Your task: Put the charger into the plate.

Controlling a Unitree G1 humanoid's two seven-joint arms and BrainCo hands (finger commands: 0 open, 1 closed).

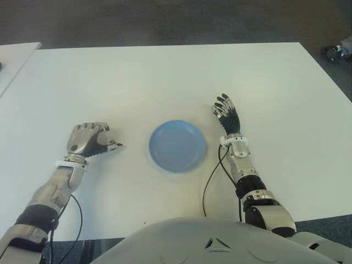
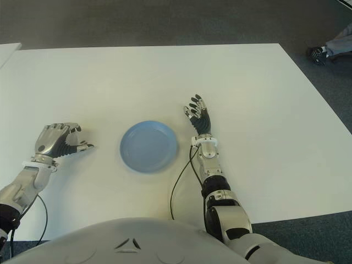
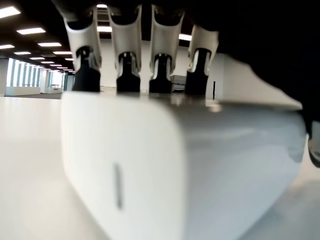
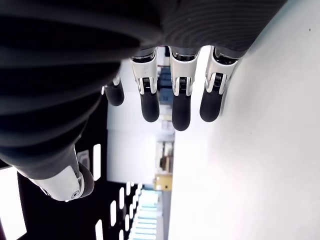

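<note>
I read the charger [image 3: 180, 165] as a white, rounded block — under the curled fingers of the left hand [image 1: 88, 138], left of the plate. The plate [image 1: 177, 146] is round, pale blue, shallow — flat on the white table [image 1: 165, 77], holding nothing.

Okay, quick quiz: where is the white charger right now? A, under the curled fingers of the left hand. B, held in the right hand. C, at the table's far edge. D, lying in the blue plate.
A: the left wrist view shows the charger under the left hand's curled fingers, while the blue plate holds nothing and the right hand is open.
</note>
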